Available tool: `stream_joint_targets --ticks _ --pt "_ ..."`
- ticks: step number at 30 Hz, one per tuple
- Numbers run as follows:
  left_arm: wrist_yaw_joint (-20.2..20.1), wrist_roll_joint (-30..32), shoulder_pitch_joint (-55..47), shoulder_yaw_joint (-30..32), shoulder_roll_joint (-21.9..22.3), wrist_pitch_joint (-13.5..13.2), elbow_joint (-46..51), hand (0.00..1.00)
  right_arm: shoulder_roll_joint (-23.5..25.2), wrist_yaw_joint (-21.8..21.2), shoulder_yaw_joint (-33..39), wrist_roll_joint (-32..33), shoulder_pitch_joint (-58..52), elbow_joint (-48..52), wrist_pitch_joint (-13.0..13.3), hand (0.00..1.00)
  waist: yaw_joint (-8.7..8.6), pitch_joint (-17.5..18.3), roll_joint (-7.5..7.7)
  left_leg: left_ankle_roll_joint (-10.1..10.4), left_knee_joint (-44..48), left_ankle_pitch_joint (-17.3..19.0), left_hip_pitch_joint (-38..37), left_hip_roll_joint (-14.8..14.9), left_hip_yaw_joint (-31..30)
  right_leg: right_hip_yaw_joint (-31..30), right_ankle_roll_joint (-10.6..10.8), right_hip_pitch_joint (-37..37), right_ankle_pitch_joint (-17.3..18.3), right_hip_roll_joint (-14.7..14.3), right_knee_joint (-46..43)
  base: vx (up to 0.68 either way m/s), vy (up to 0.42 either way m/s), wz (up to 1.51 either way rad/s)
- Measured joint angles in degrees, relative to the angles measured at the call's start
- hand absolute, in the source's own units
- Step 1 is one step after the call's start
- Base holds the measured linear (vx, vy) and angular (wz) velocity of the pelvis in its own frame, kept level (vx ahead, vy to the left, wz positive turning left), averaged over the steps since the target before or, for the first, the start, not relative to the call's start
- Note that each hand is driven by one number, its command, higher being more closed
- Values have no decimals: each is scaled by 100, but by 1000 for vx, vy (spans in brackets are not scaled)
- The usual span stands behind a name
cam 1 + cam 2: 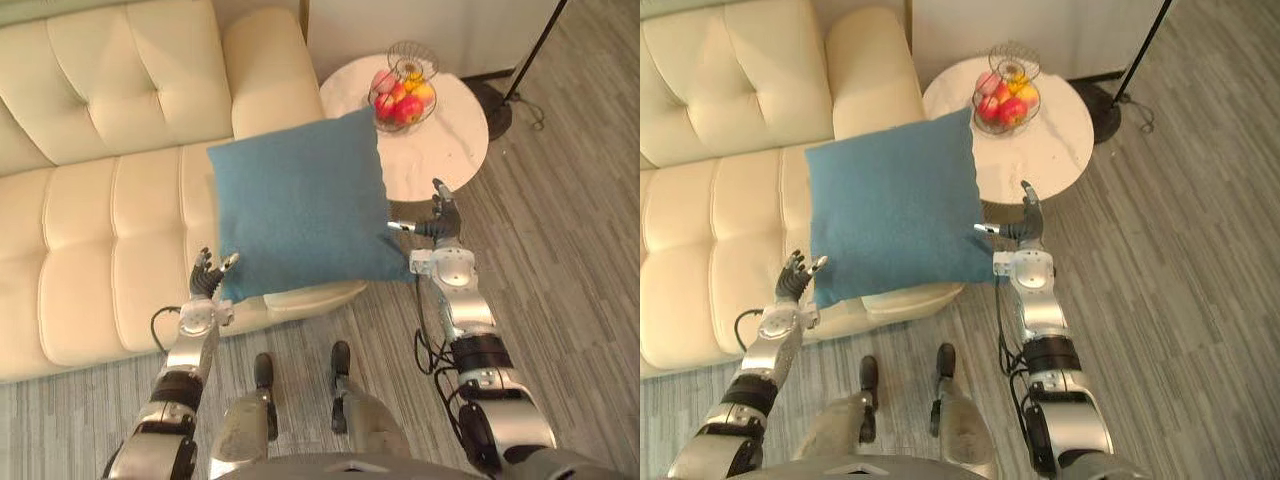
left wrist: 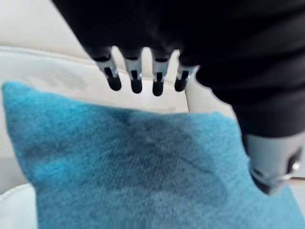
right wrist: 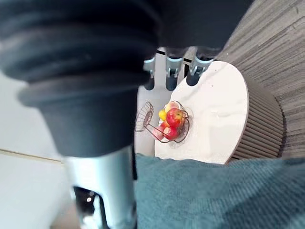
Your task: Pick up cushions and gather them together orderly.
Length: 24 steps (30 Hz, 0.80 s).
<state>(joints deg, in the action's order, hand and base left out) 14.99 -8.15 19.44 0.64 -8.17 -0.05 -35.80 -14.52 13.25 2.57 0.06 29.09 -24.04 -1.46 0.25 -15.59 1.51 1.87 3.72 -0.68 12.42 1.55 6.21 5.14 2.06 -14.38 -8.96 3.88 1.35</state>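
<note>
Blue cushion (image 1: 300, 205) held above cream sofa (image 1: 100, 230) — left robot hand (image 1: 205, 277), right robot hand (image 1: 443, 222) press its lower corners, fingers straight.

One blue cushion (image 1: 300, 205) at centre. One cream sofa (image 1: 100, 240) at 9 o'clock. One round white side table (image 1: 450, 145) at 1 o'clock bears one wire fruit basket (image 1: 412, 48); its fruits (image 1: 407, 108) are too bunched to count. One lamp base (image 1: 497, 108) at 2 o'clock. Two hands: left hand (image 1: 205, 276) at 7 o'clock, right hand (image 1: 441, 222) at 4 o'clock.
</note>
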Motion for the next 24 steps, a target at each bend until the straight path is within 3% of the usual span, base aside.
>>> stream_joint_targets --ticks 10,11,12,24 --pt "206 6 1000 -336 -189 3 -426 0 -157 136 -484 85 1098 -688 -121 0 25 -504 -80 -15 226 -134 576 25 -4 -2 -63 -576 -111 -3 -246 -75 -22 2" --pt "207 8 1061 -341 -195 3 -429 0 -168 144 -486 85 1150 -689 -123 100 25 -546 -86 -8 221 -154 579 26 -5 7 -69 -576 -117 -3 -246 -40 -21 3" --pt "208 15 1132 -349 -207 3 -429 100 -178 182 -506 84 1221 -703 -125 100 32 -596 -85 -4 220 -164 579 32 -4 8 -75 -578 -122 -6 -249 -34 -26 2" --pt "251 173 1706 -583 -251 15 -567 100 -252 200 -1385 -194 1757 -1108 -153 100 90 -805 -145 31 94 -331 785 54 -10 27 -117 -883 -162 -18 -363 -2 -5 1"
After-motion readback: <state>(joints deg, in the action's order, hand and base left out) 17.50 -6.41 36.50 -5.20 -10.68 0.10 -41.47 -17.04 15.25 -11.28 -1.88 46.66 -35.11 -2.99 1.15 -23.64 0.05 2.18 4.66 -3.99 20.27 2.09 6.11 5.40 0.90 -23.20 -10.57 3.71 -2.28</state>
